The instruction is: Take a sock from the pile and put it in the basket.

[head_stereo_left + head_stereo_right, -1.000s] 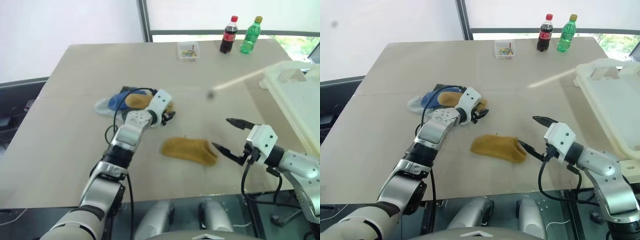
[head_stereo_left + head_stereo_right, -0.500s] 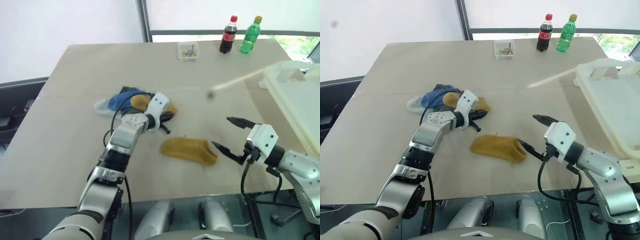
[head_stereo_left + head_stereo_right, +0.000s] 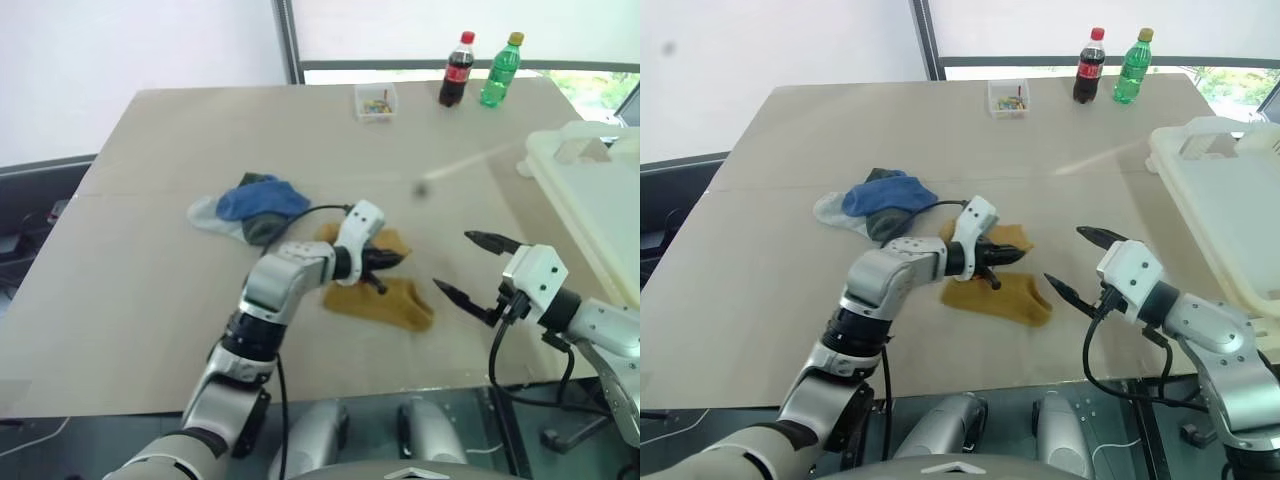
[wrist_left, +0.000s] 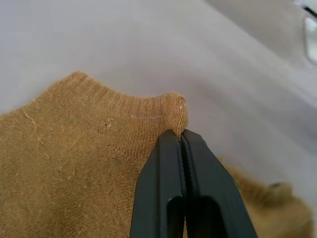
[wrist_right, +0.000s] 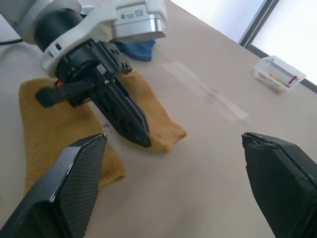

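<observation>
The pile (image 3: pixel 248 204) of blue, grey-green and white socks lies left of the table's middle. My left gripper (image 3: pixel 386 260) is shut on the cuff of a mustard sock (image 4: pixel 89 153), pulled out to the right of the pile. This held sock (image 3: pixel 392 241) hangs just behind a second mustard sock (image 3: pixel 385 303) lying flat on the table. My right gripper (image 3: pixel 452 262) stands open just right of both, nothing between its fingers (image 5: pixel 74 183). The cream basket (image 3: pixel 1172 152) sits at the table's right edge.
A small clear box (image 3: pixel 377 101) with colourful bits, a cola bottle (image 3: pixel 457 70) and a green bottle (image 3: pixel 501 70) stand along the far edge. The table's near edge runs just below the lying sock.
My left gripper closed on a mustard sock in the pile and carried it right and nearer, to just behind the lying mustard sock. The right gripper stayed put.
</observation>
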Robot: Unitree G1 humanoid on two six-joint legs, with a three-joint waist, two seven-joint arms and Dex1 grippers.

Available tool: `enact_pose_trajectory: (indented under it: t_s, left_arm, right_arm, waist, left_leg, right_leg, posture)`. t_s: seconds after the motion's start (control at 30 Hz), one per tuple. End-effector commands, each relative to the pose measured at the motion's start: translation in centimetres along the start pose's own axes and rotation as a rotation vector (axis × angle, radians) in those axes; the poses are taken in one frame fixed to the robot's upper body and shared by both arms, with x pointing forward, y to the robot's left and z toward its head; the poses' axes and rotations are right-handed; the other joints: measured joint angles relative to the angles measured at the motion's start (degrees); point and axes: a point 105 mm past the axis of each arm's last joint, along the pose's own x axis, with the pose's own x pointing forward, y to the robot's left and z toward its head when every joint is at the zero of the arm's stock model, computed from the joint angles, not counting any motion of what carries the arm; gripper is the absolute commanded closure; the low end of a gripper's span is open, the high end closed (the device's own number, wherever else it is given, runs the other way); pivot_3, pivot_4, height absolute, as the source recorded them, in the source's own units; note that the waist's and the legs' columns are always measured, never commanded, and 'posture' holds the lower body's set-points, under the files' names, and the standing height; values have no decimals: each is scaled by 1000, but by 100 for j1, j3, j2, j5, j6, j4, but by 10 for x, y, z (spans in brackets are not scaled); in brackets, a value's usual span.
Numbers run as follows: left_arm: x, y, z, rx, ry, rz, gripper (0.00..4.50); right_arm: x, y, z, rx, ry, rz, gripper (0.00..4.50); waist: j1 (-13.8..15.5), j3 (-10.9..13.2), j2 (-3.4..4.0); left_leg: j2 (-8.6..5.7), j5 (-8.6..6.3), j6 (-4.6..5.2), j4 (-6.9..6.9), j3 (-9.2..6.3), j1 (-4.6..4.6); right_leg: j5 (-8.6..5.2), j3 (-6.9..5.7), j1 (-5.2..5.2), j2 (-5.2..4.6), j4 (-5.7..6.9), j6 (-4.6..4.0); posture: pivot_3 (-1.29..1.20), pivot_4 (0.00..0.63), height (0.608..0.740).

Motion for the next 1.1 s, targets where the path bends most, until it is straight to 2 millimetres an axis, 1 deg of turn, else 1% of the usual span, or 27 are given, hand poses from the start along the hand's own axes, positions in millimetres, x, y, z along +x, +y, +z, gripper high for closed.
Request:
enact_pose_trajectory:
  t_s: [0.03, 0.1, 0.13, 0.17, 0.2, 0.23, 0.27, 0.3, 0.33, 0.4, 0.43, 0.5, 0.57, 0.63, 0.7, 0.87, 0.97, 1.0, 1.03, 1.1]
  left_arm:
    - [2, 0, 17, 58, -45, 25, 4466]
    - [-3, 3, 24, 88, -82, 34, 4466]
    - [-7, 4, 27, 82, -104, 33, 4466]
    - [-12, 6, 29, 77, -120, 36, 3887]
    - [-18, 7, 29, 90, -126, 39, 3688]
    - [-24, 7, 30, 107, -139, 25, 3093]
    - [-28, 6, 30, 121, -146, 14, 2647]
    - [-36, 2, 33, 115, -170, -17, 2133]
    - [-45, 1, 36, 109, -191, -31, 1712]
    - [-63, 2, 36, 127, -202, -39, 1712]
    - [-69, 8, 37, 119, -208, -17, 1712]
    - [-80, 26, 34, 82, -210, 60, 1712]
    - [-85, 43, 28, 94, -185, 138, 1712]
    - [-87, 60, 22, 75, -166, 219, 1712]
    - [-86, 72, 15, 72, -142, 273, 1712]
    - [-75, 89, 1, 62, -92, 360, 1712]
    - [-72, 94, -9, 59, -48, 384, 1712]
    - [-71, 96, -13, 58, -36, 390, 1659]
    - [-68, 96, -16, 55, -26, 383, 1659]
    - [-65, 97, -19, 45, -21, 380, 1659]
  right_arm:
    - [-4, -3, 2, 33, 31, -24, 0]
    - [-4, -7, -8, 115, 89, -63, 0]
    - [-2, -9, -10, 146, 95, -76, 0]
    - [1, -8, -10, 169, 96, -77, 0]
    - [5, -9, -9, 187, 94, -79, 0]
    - [8, -10, -10, 210, 100, -96, 0]
    - [9, -11, -12, 227, 108, -110, 0]
    - [12, -13, -13, 235, 116, -125, 0]
    - [17, -13, -14, 260, 119, -124, 0]
    - [26, -17, -16, 309, 131, -134, 0]
    - [30, -17, -16, 331, 133, -127, 0]
    - [37, -16, -17, 374, 144, -103, 0]
    - [45, -17, -20, 406, 157, -93, 0]
    - [51, -18, -23, 435, 169, -82, 0]
    - [59, -22, -27, 462, 186, -85, 0]
    - [83, -17, -41, 472, 246, -69, 0]
    - [96, -12, -49, 481, 281, -62, 0]
    - [99, -12, -52, 486, 291, -64, 540]
    - [102, -10, -56, 482, 307, -60, 803]
    - [104, -7, -64, 450, 342, -56, 1733]
  waist:
    - [-5, 0, 0]
    - [-5, 0, 0]
    - [-6, 0, 0]
    - [-8, 0, 0]
    - [-10, 0, 1]
    - [-19, 0, 1]
    - [-16, 0, 1]
    - [-8, 0, 1]
    - [-2, 0, 1]
    - [-5, 0, 1]
    - [-5, 0, 1]
    - [-3, 0, 2]
    - [1, 0, 2]
    - [5, 0, 2]
    - [-2, 0, 2]
    - [-9, 0, 2]
    - [-38, 0, 1]
    - [-37, -1, 2]
    - [-37, -2, 4]
    - [-37, -4, 3]
  left_leg:
    - [1, 0, 0, 0, 2, 1]
    - [3, 0, 0, 0, 2, 2]
    - [3, 0, 0, 0, 3, 2]
    - [3, 0, 0, 0, 3, 3]
    - [4, 0, 0, 0, 4, 2]
    - [4, 0, 0, -1, 5, 2]
    - [4, 0, 0, -2, 5, 3]
    - [5, 0, 0, -2, 5, 2]
    - [5, 0, 0, -3, 4, 1]
    - [4, 0, 0, -2, 4, -1]
    - [3, 0, 0, -2, 3, -1]
    - [3, 0, 0, -2, 3, 0]
    - [3, 0, 0, -2, 3, 2]
    - [3, 0, 0, -4, 2, 1]
    - [0, 0, 0, -4, 3, 0]
    - [0, 0, 0, -5, 2, -5]
    - [0, 0, 0, -4, 3, -5]
    - [0, 0, 0, -4, 3, -6]
    - [0, 0, 0, -4, 3, -6]
    - [0, 0, 0, -3, 5, -5]
  right_leg:
    - [0, 2, 0, 1, 1, 0]
    - [0, 3, 0, 3, 1, 0]
    - [0, 4, 0, 3, 2, 0]
    - [0, 4, 0, 3, 3, 0]
    - [0, 6, -1, 3, 2, 0]
    - [0, 6, -1, 3, 2, 0]
    - [0, 7, -1, 3, 2, 0]
    - [0, 7, -2, 4, 2, 0]
    - [0, 5, -2, 4, 0, -1]
    - [0, 6, -4, 3, -2, -1]
    - [0, 4, -3, 1, -1, -1]
    - [0, 4, -3, 1, -2, -2]
    - [0, 3, -2, 3, -1, -2]
    - [0, 2, -2, 3, -2, -2]
    - [1, 3, -2, 1, -4, -2]
    - [2, 2, -8, -1, -4, -3]
    - [3, 4, -11, 0, -1, -5]
    - [3, 4, -15, 0, 1, -5]
    - [3, 4, -16, 0, 1, -5]
    - [3, 5, -13, -1, 1, -6]
  posture:
    - [0, 150, 740]
    - [0, 150, 740]
    - [0, 150, 740]
    - [0, 150, 740]
    - [0, 150, 740]
    - [0, 150, 740]
    - [0, 150, 740]
    - [0, 150, 740]
    - [0, 150, 740]
    - [0, 150, 740]
    - [0, 150, 740]
    - [0, 150, 740]
    - [0, 150, 740]
    - [0, 150, 740]
    - [0, 150, 740]
    - [0, 150, 740]
    - [0, 150, 740]
    - [0, 150, 740]
    - [0, 150, 740]
    - [0, 150, 740]
